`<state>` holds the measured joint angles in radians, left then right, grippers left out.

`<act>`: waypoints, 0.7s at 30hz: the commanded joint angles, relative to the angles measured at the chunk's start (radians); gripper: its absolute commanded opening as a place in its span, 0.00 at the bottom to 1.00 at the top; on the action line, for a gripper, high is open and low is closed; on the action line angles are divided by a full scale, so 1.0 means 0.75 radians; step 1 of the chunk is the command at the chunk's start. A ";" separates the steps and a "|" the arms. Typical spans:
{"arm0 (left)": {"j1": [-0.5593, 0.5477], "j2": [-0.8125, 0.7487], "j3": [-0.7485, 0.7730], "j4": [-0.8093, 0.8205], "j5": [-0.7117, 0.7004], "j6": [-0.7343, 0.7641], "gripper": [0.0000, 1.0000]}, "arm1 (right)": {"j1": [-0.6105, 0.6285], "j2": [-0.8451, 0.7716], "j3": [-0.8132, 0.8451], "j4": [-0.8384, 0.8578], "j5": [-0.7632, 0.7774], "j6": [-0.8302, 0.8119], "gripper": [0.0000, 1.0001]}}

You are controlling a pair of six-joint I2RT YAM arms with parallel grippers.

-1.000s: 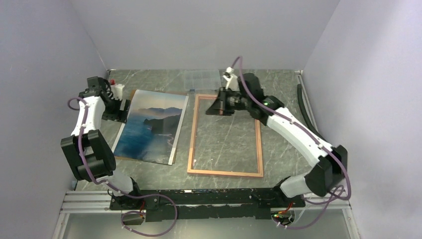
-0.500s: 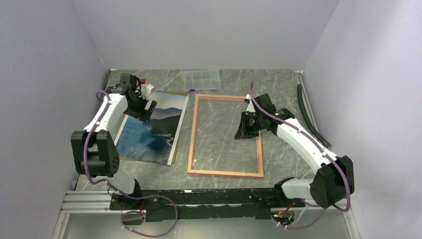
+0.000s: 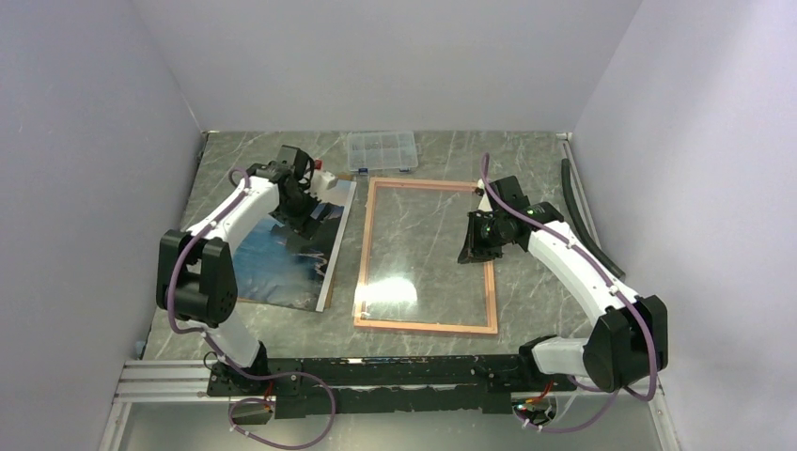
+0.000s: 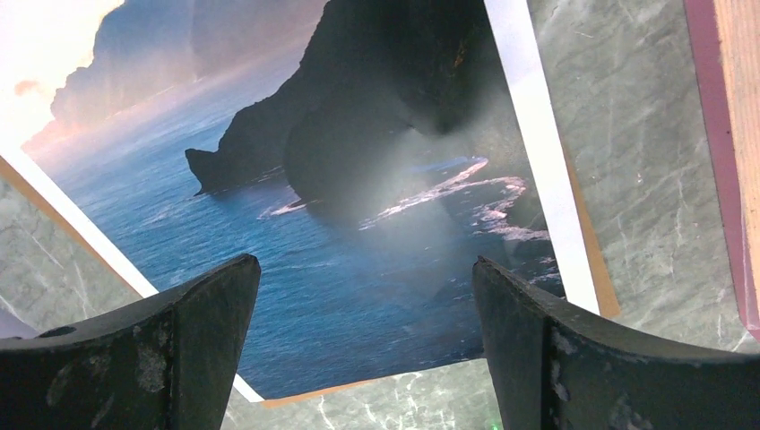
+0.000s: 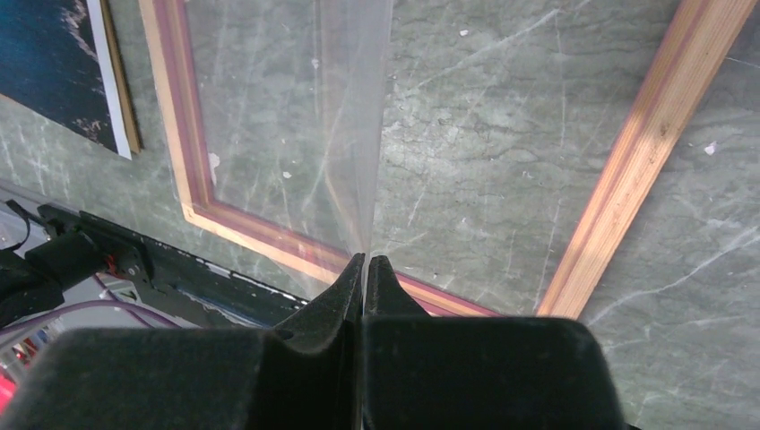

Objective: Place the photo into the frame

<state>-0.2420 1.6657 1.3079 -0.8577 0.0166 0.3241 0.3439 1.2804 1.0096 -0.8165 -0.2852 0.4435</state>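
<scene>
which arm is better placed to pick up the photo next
Left. The left hand hangs open directly above the photo; the right hand is shut on the clear pane, its edge lifted off the frame.

Glossy photo point(image 4: 358, 269); wood-grain frame point(image 5: 647, 152); clear pane point(image 5: 341, 107); marbled table point(image 5: 699, 269).

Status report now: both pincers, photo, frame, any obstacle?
Left pincer open above photo. Right pincer shut on pane, tilted up over frame. Photo flat left of frame, outside it. Nothing between them.

Plain pale lilac walls point(image 3: 376, 66), grey-green marbled tabletop point(image 3: 536, 160), aluminium rail point(image 3: 160, 381) in front
</scene>
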 commanded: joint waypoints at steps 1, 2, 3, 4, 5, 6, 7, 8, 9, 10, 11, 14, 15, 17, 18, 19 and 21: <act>-0.039 0.016 0.050 0.015 -0.018 -0.036 0.94 | -0.020 -0.009 0.026 -0.048 0.044 -0.064 0.00; -0.046 0.020 0.046 0.018 -0.018 -0.036 0.94 | -0.021 -0.011 0.026 -0.049 0.038 -0.068 0.00; -0.053 0.024 0.045 0.023 -0.018 -0.037 0.94 | -0.024 -0.011 0.026 -0.053 0.038 -0.072 0.00; -0.059 0.028 0.046 0.026 -0.018 -0.038 0.94 | -0.026 -0.008 0.030 -0.057 0.035 -0.078 0.00; -0.064 0.028 0.043 0.028 -0.018 -0.042 0.93 | -0.028 -0.004 0.033 -0.062 0.036 -0.083 0.00; -0.067 0.030 0.042 0.031 -0.018 -0.043 0.93 | -0.031 0.001 0.039 -0.064 0.034 -0.089 0.00; -0.069 0.031 0.037 0.035 -0.017 -0.044 0.93 | -0.033 0.007 0.045 -0.069 0.027 -0.096 0.00; -0.071 0.030 0.034 0.038 -0.018 -0.044 0.93 | -0.033 0.016 0.053 -0.074 0.020 -0.104 0.00; -0.073 0.029 0.028 0.041 -0.018 -0.042 0.93 | -0.035 0.026 0.060 -0.077 0.016 -0.108 0.00; -0.072 0.027 0.022 0.045 -0.019 -0.043 0.93 | -0.036 0.034 0.064 -0.078 0.009 -0.113 0.00; -0.073 0.025 0.018 0.048 -0.018 -0.042 0.93 | -0.039 0.039 0.068 -0.081 0.003 -0.116 0.00; -0.074 0.015 0.012 0.052 -0.018 -0.044 0.93 | -0.046 0.047 0.077 -0.094 0.012 -0.127 0.00; -0.076 0.014 0.010 0.054 -0.019 -0.045 0.93 | -0.049 0.048 0.078 -0.094 0.015 -0.129 0.00; -0.083 0.014 0.008 0.062 -0.018 -0.050 0.93 | -0.057 0.050 0.077 -0.093 0.016 -0.133 0.00; -0.086 0.016 0.010 0.063 -0.018 -0.050 0.93 | -0.063 0.050 0.075 -0.087 0.014 -0.131 0.00; -0.088 0.018 0.009 0.065 -0.018 -0.050 0.93 | -0.070 0.051 0.072 -0.081 0.009 -0.131 0.00; -0.095 0.024 0.013 0.064 -0.060 -0.050 0.93 | -0.078 0.055 0.070 -0.075 0.002 -0.134 0.00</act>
<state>-0.2989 1.6886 1.3079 -0.8295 0.0017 0.3084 0.3008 1.3186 1.0275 -0.8673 -0.2905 0.3748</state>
